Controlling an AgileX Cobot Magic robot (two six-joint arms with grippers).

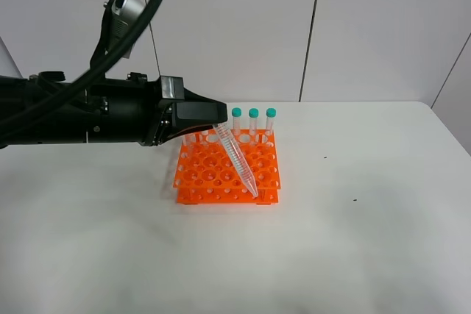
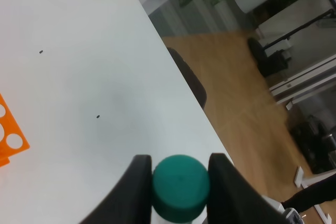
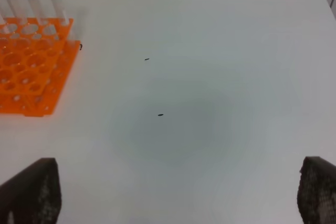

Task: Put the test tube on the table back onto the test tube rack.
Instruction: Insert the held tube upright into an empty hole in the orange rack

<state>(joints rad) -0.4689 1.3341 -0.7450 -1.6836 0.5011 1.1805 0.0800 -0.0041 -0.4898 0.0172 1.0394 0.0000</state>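
Note:
My left gripper is shut on the capped end of a clear test tube. The tube hangs tilted, with its pointed tip low over the front right holes of the orange test tube rack. I cannot tell whether the tip is inside a hole. In the left wrist view the teal cap sits between two black fingers. Several capped tubes stand upright in the rack's back row. My right gripper is open and empty over the white table, to the right of the rack. It is out of the exterior view.
The black left arm and its cables reach in from the left, above the table. Small dark specks mark the table right of the rack. Past the table's right edge are a wooden floor and a dark chair.

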